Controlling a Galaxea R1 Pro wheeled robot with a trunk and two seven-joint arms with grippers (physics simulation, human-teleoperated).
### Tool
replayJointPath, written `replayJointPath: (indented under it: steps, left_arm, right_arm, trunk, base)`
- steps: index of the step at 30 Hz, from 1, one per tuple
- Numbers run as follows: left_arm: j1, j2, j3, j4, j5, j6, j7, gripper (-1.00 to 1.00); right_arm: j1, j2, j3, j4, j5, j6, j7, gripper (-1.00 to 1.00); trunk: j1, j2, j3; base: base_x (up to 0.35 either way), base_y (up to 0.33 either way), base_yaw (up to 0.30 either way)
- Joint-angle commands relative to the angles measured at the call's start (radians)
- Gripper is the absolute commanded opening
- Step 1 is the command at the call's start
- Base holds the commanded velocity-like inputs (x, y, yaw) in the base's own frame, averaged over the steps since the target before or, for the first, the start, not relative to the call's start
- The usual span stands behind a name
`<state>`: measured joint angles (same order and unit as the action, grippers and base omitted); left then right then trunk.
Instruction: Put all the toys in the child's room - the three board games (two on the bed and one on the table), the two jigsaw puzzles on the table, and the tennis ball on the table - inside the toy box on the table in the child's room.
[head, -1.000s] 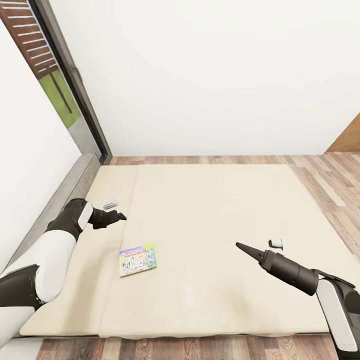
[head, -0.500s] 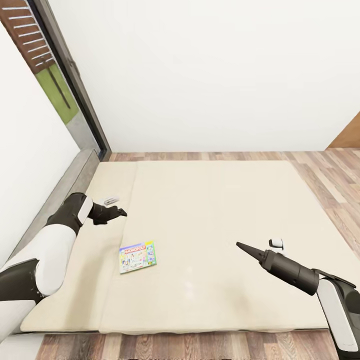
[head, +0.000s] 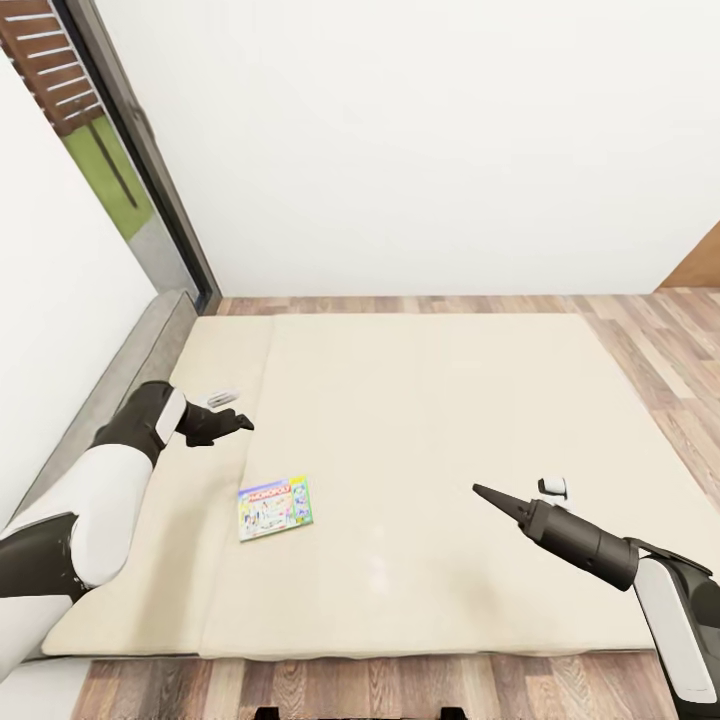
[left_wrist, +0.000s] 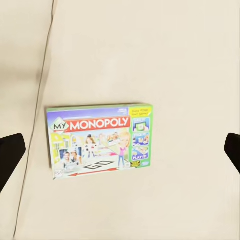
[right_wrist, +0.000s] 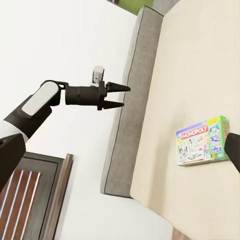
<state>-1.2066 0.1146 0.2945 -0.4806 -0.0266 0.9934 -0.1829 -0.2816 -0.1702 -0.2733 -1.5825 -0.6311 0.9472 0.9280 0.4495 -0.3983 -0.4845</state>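
Head view looks down on a wide, low cream bed (head: 430, 450), a plain soft mattress with a seam running near to far along its left part. One board game (head: 274, 507) lies flat on the mattress, left of centre and toward the near edge, just right of the seam. It is a thin rectangular box with a green border and a red banner reading "MY MONOPOLY" in the left wrist view (left_wrist: 100, 140), above cartoon children and a board corner marked GO. Nothing lies on it or touches it.

The left gripper (head: 243, 427) hangs over the left strip of the bed, beyond the box and apart from it, its two dark tapered fingers spread open with nothing between them; the right wrist view shows the same open fork (right_wrist: 120, 96) on a black forearm with a white upper arm. The right gripper (head: 478, 491) hovers over the right half of the mattress, well apart from the box, empty; from here its fingers line up into a single dark point, so how far apart they are cannot be told.

A grey padded bed frame (head: 130, 370) borders the left side against a white wall (head: 420, 150). Wood-plank floor (head: 660, 340) surrounds the bed. At far left stands a dark-framed glass door (head: 140, 180) with greenery outside.
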Motion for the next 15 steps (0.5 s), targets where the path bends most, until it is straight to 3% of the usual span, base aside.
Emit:
replayJointPath:
  steps: [1, 15]
  left_arm:
    - [-0.001, -0.001, 0.005, 0.000, -0.003, 0.004, -0.003, 1.00]
    - [-0.001, -0.007, 0.000, 0.003, -0.004, -0.029, -0.003, 1.00]
  right_arm:
    - [-0.001, 0.000, -0.001, 0.000, 0.001, 0.004, 0.003, 1.00]
    - [-0.001, -0.002, -0.007, 0.000, 0.002, 0.004, 0.032, 1.00]
  trunk:
    - [0.000, -0.002, -0.003]
    - [0.000, -0.002, -0.026]
  base:
    - [0.000, 0.000, 0.000]
    - [0.000, 0.000, 0.000]
